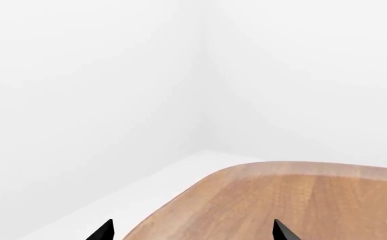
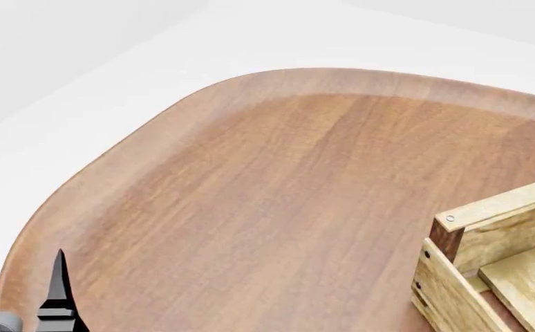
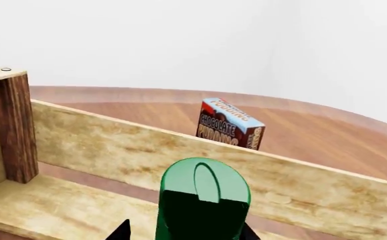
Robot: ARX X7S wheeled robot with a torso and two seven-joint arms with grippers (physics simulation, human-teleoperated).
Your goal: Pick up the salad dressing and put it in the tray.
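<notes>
The salad dressing (image 3: 203,200), a dark green bottle with a rounded green cap, stands upright between the fingers of my right gripper (image 3: 187,231), inside the tray (image 3: 180,150). The tray is a light-wood slatted crate with a dark brown corner post (image 3: 17,125). One finger lies against the bottle; the other stands a little apart from it. The bottle's base is hidden. In the head view a corner of the tray (image 2: 489,242) shows at the lower right. My left gripper (image 1: 193,231) is open and empty over the table's rounded corner; one fingertip (image 2: 60,287) shows in the head view.
A chocolate pudding box (image 3: 230,124) stands on the wooden table (image 2: 277,194) just beyond the tray's far wall. The table has a rounded edge (image 1: 200,187) with white floor and walls around it.
</notes>
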